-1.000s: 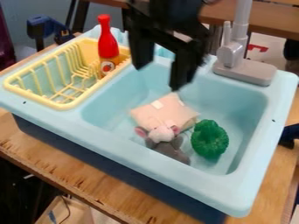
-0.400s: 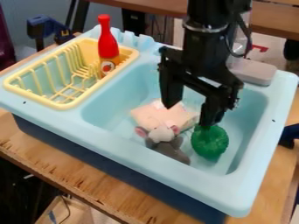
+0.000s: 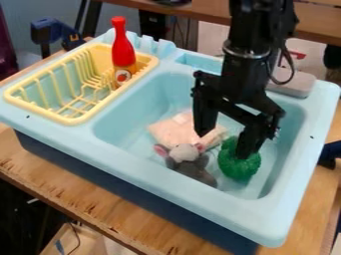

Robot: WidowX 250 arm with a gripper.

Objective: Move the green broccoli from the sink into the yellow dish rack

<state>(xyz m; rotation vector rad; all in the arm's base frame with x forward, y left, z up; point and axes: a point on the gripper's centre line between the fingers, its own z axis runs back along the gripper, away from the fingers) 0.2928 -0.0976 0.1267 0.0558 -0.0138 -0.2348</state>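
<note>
camera view: tool [image 3: 224,145] spread wide, gripping nothing; one tip over green toy [image 3: 237,168], contact unclear.

bumpy green toy [image 3: 237,168], in light-blue sink [image 3: 180,185]

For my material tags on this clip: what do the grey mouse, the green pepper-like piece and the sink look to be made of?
Mouse: probably soft plush, given its fuzzy surface.
Green piece: perhaps moulded plastic or rubber, bumpy with a slight sheen.
Sink: likely smooth moulded plastic, with rounded one-piece edges.
</note>
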